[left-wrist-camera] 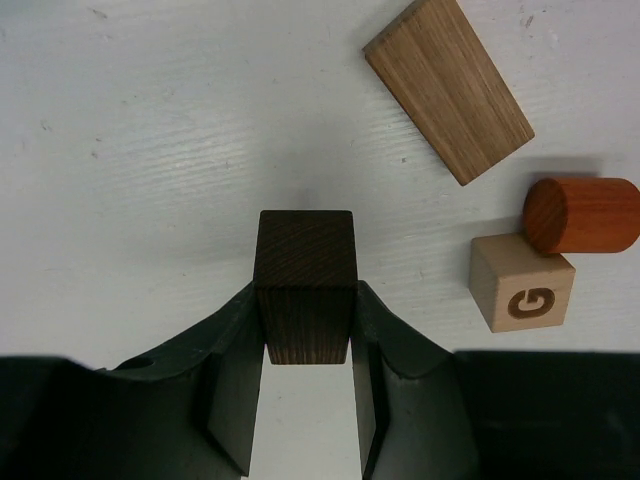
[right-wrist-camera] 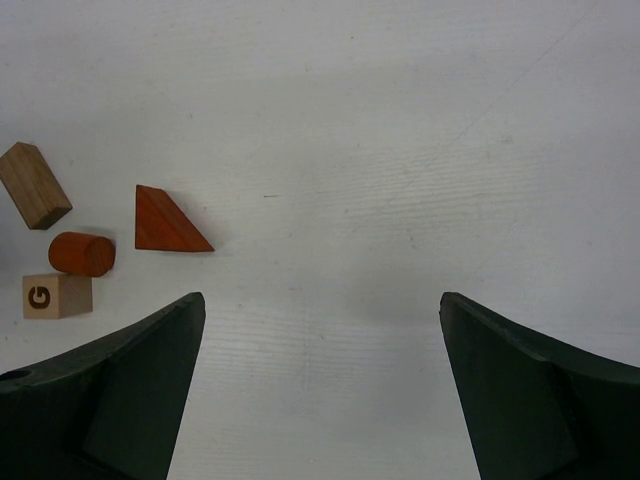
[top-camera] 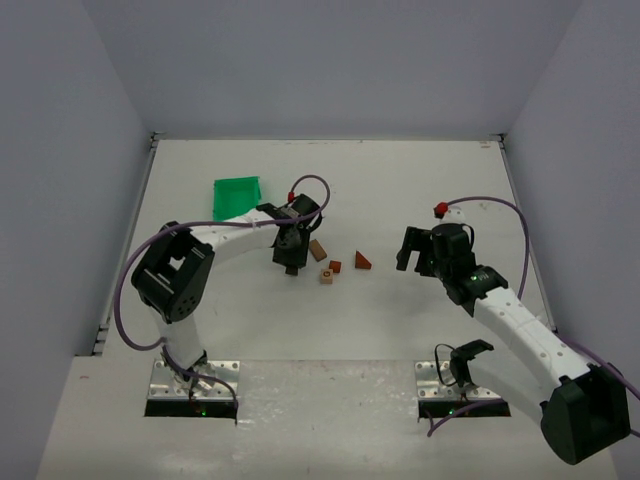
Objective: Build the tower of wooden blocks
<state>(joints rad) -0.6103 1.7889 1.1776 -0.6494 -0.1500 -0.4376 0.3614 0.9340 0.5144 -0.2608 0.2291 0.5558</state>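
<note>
**A:** What does the left gripper (left-wrist-camera: 305,320) have?

**B:** Its fingers (left-wrist-camera: 230,350) are clamped on the dark cube (left-wrist-camera: 305,255), one pad on each side face. Most of the block sticks out past the tips. I cannot tell whether it rests on the table (left-wrist-camera: 120,120) or hangs just above it.

**A:** And the other pieces?

**B:** They are all off to the right of those fingers. The bar (left-wrist-camera: 447,88) lies flat and slanted, ahead and to the right. The lettered cube (left-wrist-camera: 521,290) sits just beside the right finger, G facing up. The red cylinder (left-wrist-camera: 581,214) lies on its side at that cube's far corner, touching or nearly so. The wedge (right-wrist-camera: 168,222) sits ahead and to the left of the right gripper (right-wrist-camera: 320,305), which is spread wide and holds nothing.

**A:** So nothing is stacked yet?

**B:** Nothing I can see. My guess is that the dark cube is about to be set down on the table.

**A:** How would you stack it cleanly?

**B:** I would lift it well clear before moving right, because the cylinder would likely roll if nudged. The base should have a flat top, so either the lettered cube or the bar. Square the cube's faces to it, centre it, and lower until it seats. Then part the fingers slowly and evenly so neither pad drags the block sideways. The wedge is best left for the top, since nothing will sit on its slope.
</note>
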